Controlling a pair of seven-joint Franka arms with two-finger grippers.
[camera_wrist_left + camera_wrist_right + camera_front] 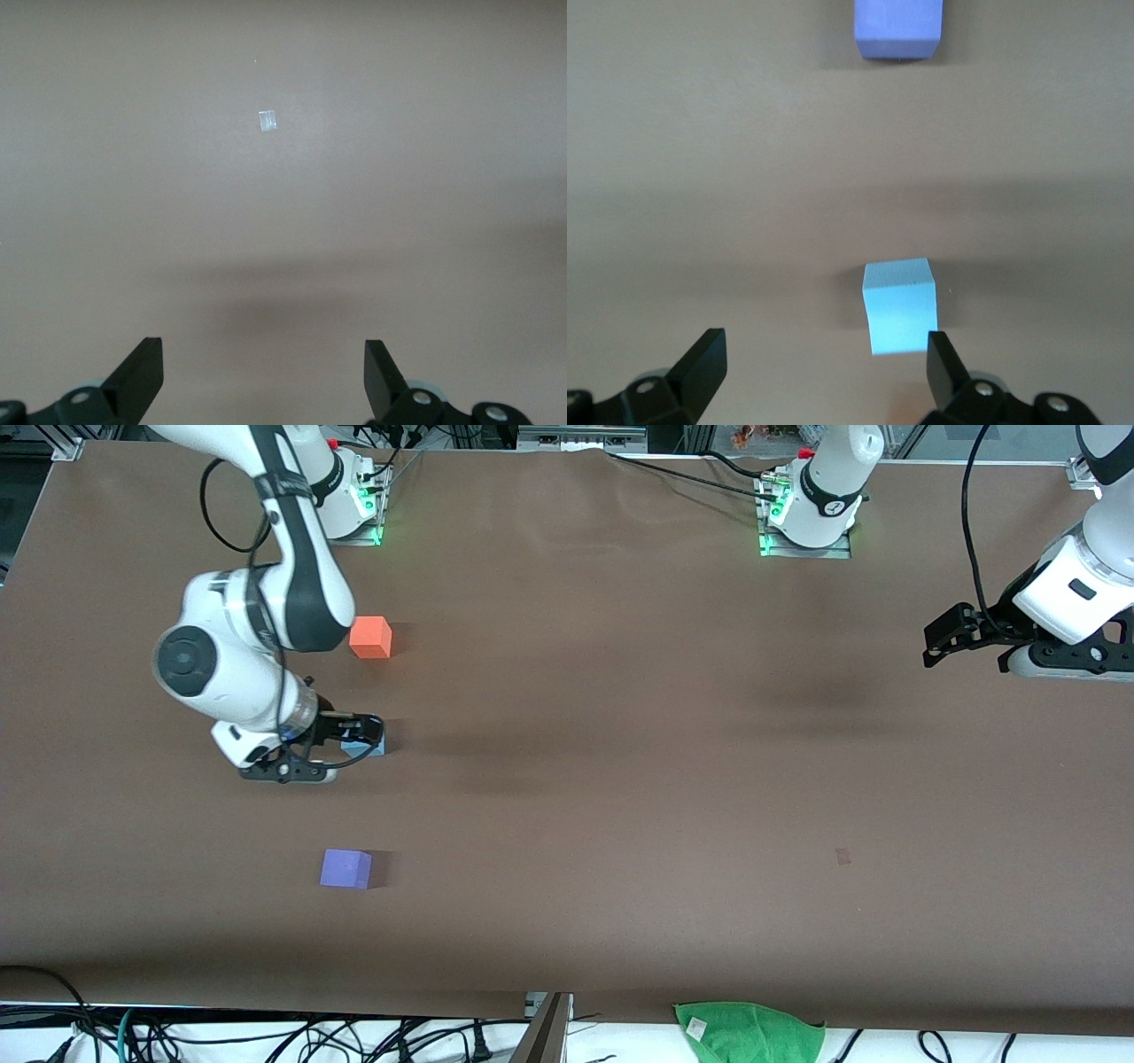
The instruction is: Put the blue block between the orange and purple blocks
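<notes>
Blue block resting on brown worktop, between orange block and purple block, toward right arm's end. Orange farther from front camera, purple nearer. Blue block seemingly already in line with the other two.

Right gripper well above blue block, jaws apart and not clamping; in right wrist view, block sits close to one fingertip, off-centre in the gap. Left gripper waiting over left arm's end of worktop, jaws apart, nothing between them.

Risks, as judged:
- Nudging block out of line if gripper comes down again off-centre.
- Tipping or rotating block if jaws come down and close again off-centre.
- Dragging block toward purple block if wrist comes down again and moves sideways before rising.

Count: one blue block, one orange block, one purple block; two grippers; one green cloth at worktop edge nearest front camera.
</notes>
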